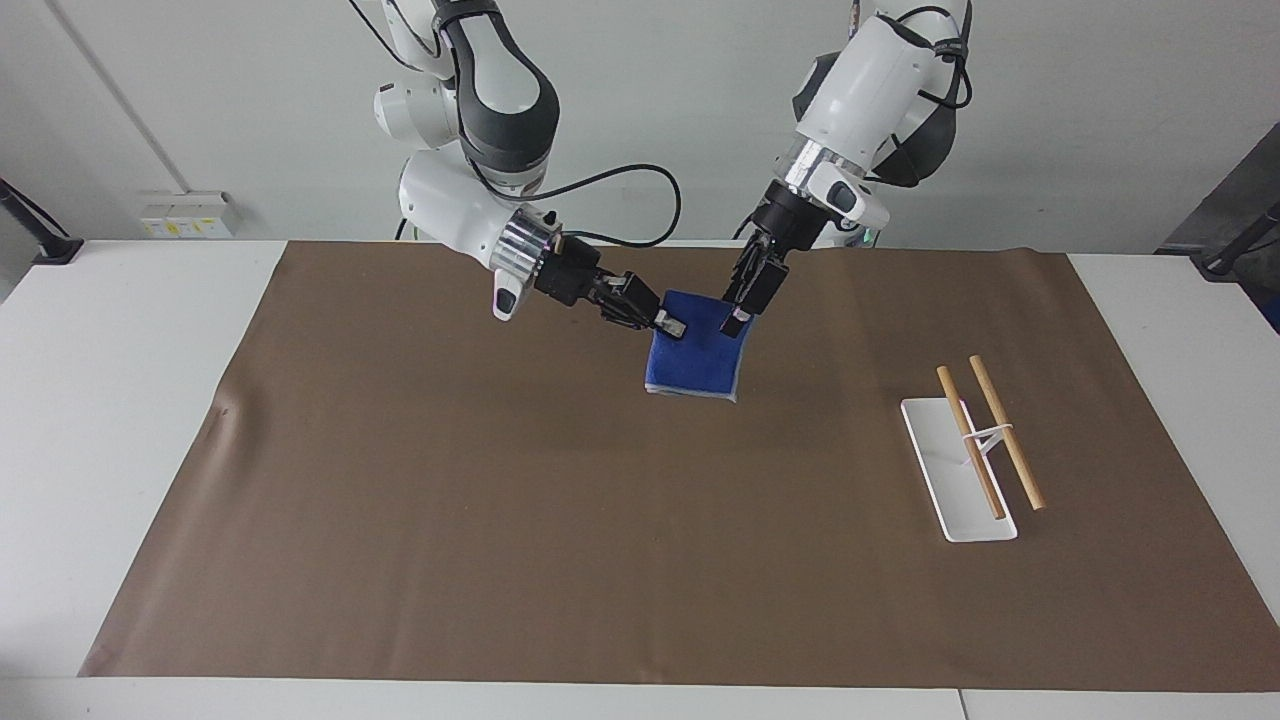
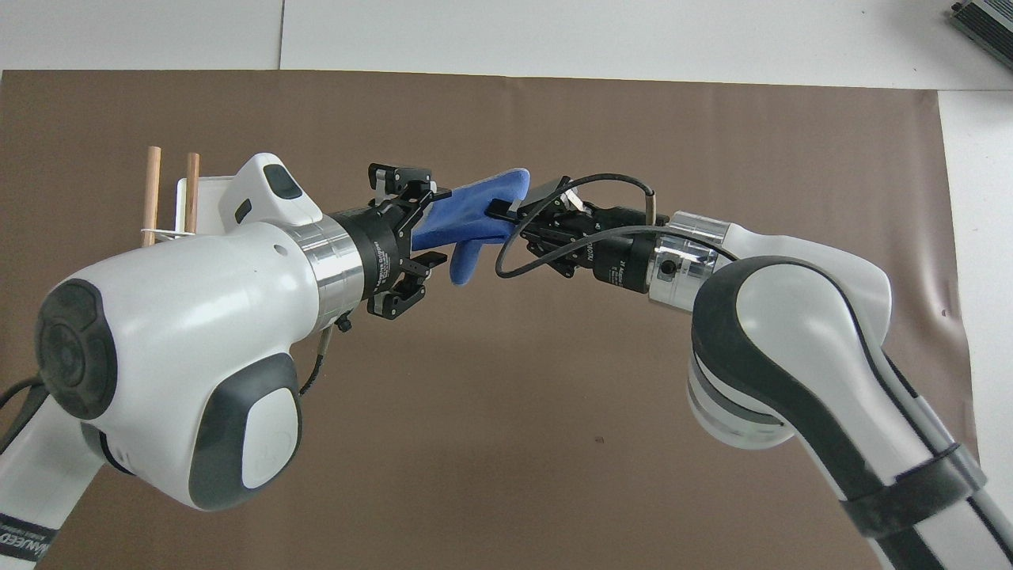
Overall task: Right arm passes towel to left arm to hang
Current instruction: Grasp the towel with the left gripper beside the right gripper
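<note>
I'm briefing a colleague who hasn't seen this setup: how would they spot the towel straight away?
Look above the middle of the brown mat, where the two arms meet in the air. The towel hangs there, clamped at one edge by the right gripper, with the left gripper at its other edge. It is the only bright blue thing in the scene.

the towel point(image 1: 692, 358) point(image 2: 467, 222) is bright blue with a thin pale grey edge. the bench point(image 1: 120, 400) is white under a plain brown mat point(image 1: 560, 540) point(image 2: 554, 396). the rack's tray point(image 1: 950, 480) is white, its two rods point(image 1: 1005, 430) point(image 2: 150, 194) light wood. both arms are white with dark grey joints, each tool black: left tool point(image 1: 738, 318) point(image 2: 411, 229), right tool point(image 1: 668, 322) point(image 2: 514, 214).
</note>
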Tool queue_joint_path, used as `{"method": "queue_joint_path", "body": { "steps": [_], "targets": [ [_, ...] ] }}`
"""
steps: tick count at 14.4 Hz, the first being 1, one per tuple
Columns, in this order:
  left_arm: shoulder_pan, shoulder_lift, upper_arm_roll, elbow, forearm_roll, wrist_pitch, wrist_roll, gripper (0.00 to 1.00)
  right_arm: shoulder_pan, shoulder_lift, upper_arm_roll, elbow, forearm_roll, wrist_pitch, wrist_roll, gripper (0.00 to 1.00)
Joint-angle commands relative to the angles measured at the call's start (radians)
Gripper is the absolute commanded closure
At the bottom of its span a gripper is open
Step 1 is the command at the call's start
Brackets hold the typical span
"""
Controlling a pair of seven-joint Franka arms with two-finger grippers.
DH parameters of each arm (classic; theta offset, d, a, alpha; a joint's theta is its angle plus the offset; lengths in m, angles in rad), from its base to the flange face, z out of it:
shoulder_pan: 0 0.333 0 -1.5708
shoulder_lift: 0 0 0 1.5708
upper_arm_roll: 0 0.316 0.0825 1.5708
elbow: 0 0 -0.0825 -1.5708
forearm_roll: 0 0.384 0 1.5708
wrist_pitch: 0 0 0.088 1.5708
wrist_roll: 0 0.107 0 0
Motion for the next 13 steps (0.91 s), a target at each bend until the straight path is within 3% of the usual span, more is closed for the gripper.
{"method": "queue_joint_path", "body": {
  "steps": [1,10,11,12,13],
  "targets": [
    [-0.016,0.009,0.014,-0.01,-0.021,0.044,-0.005,1.0,-0.003,0.006,0.006,0.007,0.037,0.019,-0.041,1.0],
    [-0.007,0.009,0.016,-0.012,-0.015,0.051,0.041,1.0,-0.002,0.008,0.006,0.007,0.024,0.048,-0.039,1.0],
    [0.001,0.009,0.019,-0.013,-0.015,0.054,0.053,1.0,-0.003,0.008,0.006,0.007,0.019,0.05,-0.039,0.68],
    [0.014,0.007,0.019,-0.025,-0.015,0.057,0.091,1.0,-0.003,0.008,0.003,0.007,0.011,0.054,-0.041,0.01],
    [0.034,0.004,0.016,-0.042,-0.015,0.069,0.12,1.0,-0.003,0.008,0.003,0.007,-0.022,0.072,-0.048,0.0]
  ]
}}
